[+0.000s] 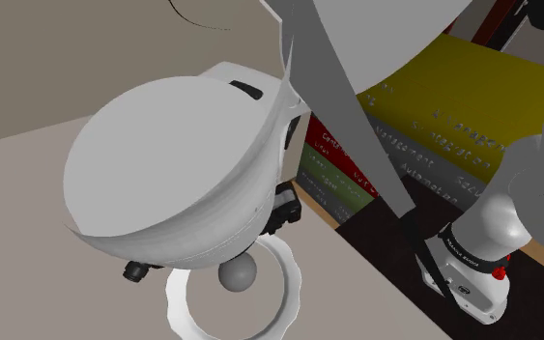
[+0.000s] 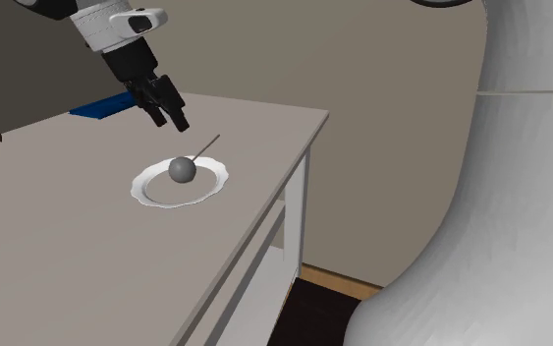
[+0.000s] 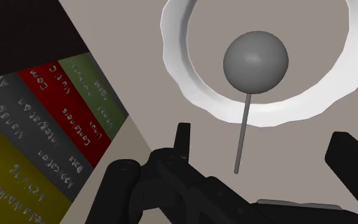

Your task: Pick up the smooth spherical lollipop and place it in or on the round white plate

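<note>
Grey lollipop (image 3: 256,62) lay on the white plate (image 3: 174,38); my gripper (image 2: 171,120) hung above it, fingers (image 3: 355,165) apart, holding nothing.

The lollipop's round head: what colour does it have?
Grey; the lollipop shows best in the wrist view.

Gripper (image 2: 171,120): all black, two fingers (image 2: 156,113) set apart, clasping nothing. In the second exterior view the arm (image 2: 107,28) enters from 11 o'clock, and the gripper tilts with its fingertips directed toward 5 o'clock. In the wrist view the gripper (image 3: 263,133) shows both fingers spread wide. In the shoulder view a white arm link (image 1: 163,164) occupies the 9 o'clock side.
</note>
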